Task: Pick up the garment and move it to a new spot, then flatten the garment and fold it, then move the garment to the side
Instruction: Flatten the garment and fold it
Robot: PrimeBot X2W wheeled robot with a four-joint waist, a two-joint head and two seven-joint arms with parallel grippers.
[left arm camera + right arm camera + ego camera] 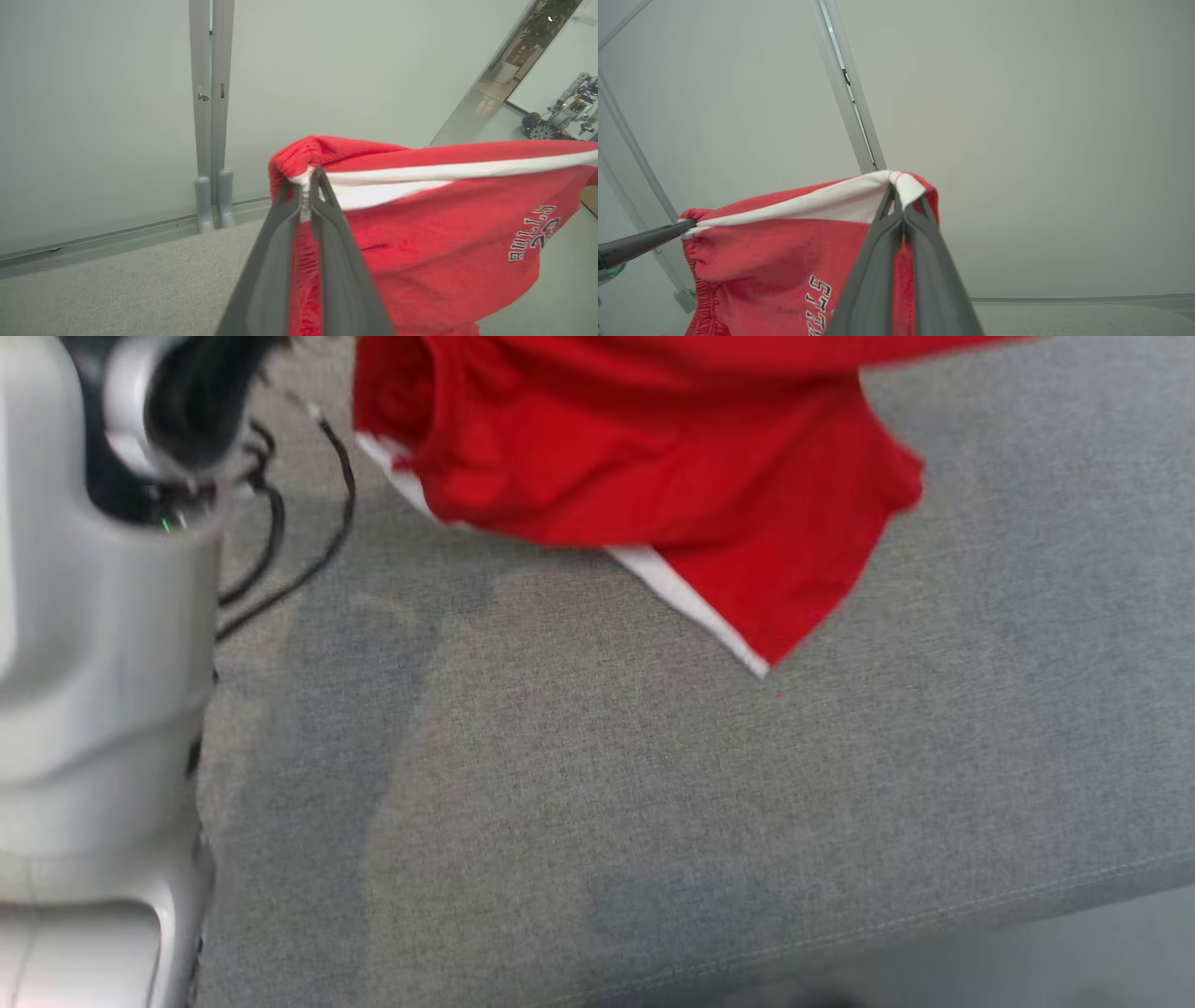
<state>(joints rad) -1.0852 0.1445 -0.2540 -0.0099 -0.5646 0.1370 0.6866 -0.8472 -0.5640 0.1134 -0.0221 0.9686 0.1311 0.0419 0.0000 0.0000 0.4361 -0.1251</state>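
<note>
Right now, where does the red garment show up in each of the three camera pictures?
Head view: garment hangs across the top centre.
Left wrist view: centre to right edge, pinched by the left hand.
Right wrist view: lower left to centre, pinched by the right hand.
Shared landmark: its white stripe.

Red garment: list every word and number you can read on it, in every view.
"BULLS": white outlined letters on the red garment, left wrist view.
"LLS": the same print in the right wrist view, the rest cut off.
Number beside "BULLS": "23".
</note>
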